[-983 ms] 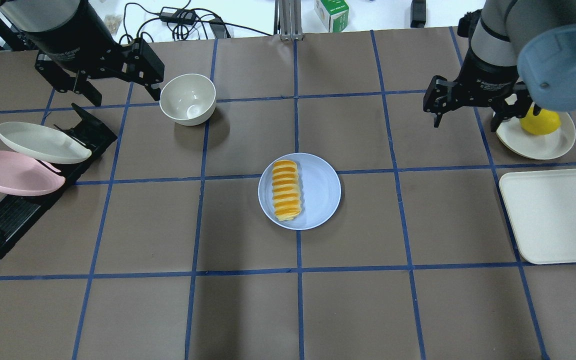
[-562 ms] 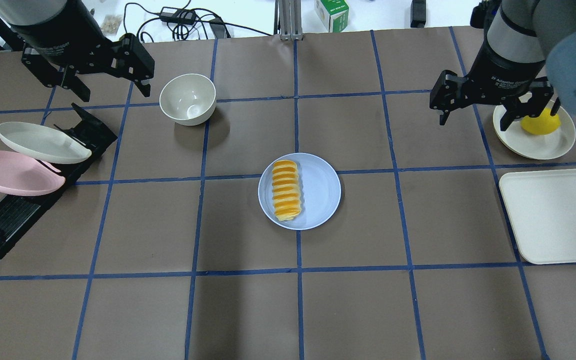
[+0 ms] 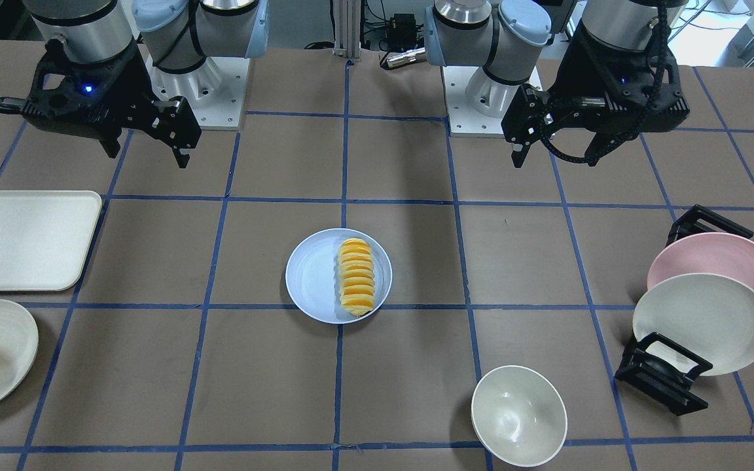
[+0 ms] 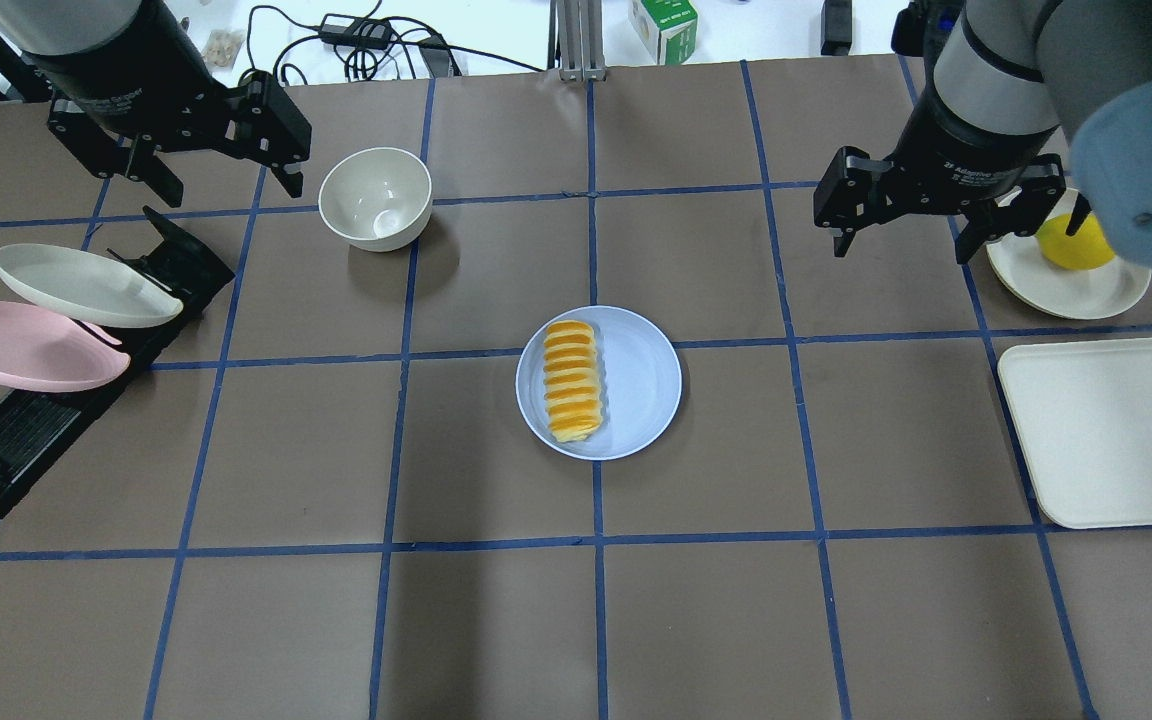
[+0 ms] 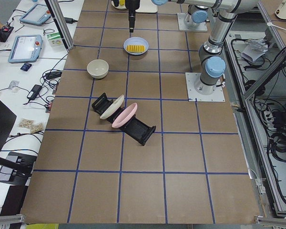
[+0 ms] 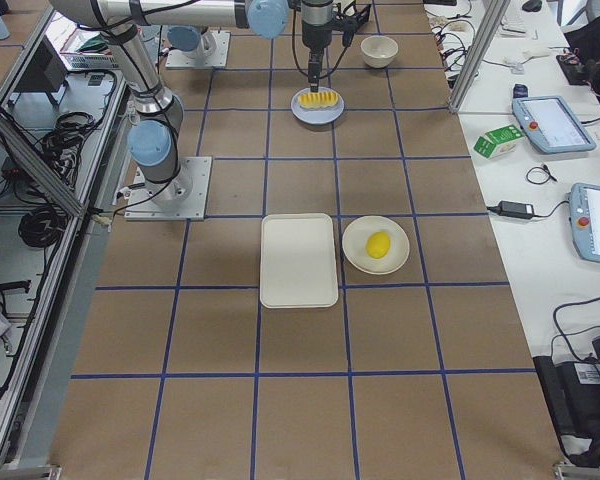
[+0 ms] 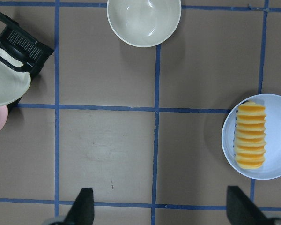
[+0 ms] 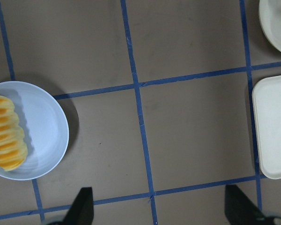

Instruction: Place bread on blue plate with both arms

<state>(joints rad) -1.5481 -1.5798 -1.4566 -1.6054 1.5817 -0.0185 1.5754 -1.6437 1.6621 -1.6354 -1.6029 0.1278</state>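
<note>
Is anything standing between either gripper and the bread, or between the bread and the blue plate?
Nothing visible blocks. The bread already lies on the blue plate. The white bowl sits well off the line from the left gripper to it; nothing lies between the right gripper and it.

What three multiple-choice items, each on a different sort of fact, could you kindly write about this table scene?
1. Where does the ridged golden-orange bread loaf lie? A on the round pale-blue plate; B on the cream rectangular tray; C in the white bowl.
2. How many plates stand in the black slotted rack? A one; B two; C three.
3. How are the fingers of the left gripper and right gripper? A open and empty; B shut on the loaf; C shut on a plate.
1 A: the loaf rests on that plate. 2 B: a pink plate and a cream plate lean there. 3 A: both wrist views show fingers apart, nothing between.
</note>
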